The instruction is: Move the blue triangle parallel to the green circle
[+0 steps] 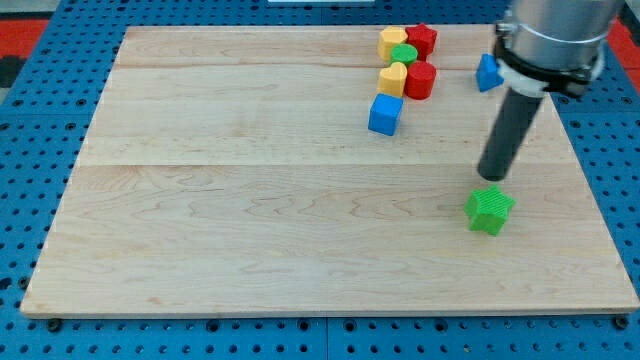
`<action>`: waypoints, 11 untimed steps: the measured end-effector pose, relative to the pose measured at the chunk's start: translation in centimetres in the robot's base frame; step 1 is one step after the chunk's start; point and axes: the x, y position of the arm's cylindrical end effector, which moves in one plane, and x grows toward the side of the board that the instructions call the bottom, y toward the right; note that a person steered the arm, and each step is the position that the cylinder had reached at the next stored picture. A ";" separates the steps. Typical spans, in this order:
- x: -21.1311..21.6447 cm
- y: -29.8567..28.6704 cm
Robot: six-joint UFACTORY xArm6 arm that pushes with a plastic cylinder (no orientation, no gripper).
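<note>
Nearest me, toward the view's bottom, the wooden board (250,250) is bare apart from the green star block (490,209) at lower right.

My tip (492,176) sits just above that star in the view, close to its top edge; whether it touches, I cannot tell. No pincer on this rig, only the dark rod, so there is nothing to spread or press together, and it holds nothing.

Further up, the blue cube (385,114) stands alone below the cluster.

Cluster near the view's top: yellow heart block (392,79) touching the red cylinder (420,80) on its right; above them the green circle (403,54), wedged between a yellow block (392,41) and a red star-like block (422,39).

The blue triangle (487,74) lies at the view's right, partly hidden behind the arm's housing, well apart from the cluster.

Progress, as I judge it:
- Triangle sits slightly lower in the view than the green circle, roughly level with the red cylinder instead.
- Tip is below the triangle, not in contact with it.
- Left to do: bring the tip beneath the triangle and nudge it toward the view's top until level with the circle.
</note>
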 end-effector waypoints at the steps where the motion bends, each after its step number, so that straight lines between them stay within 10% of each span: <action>1: 6.1 -0.2; 2: 6.9 -2.3; 6: -14.5 6.2; 11: -21.4 2.0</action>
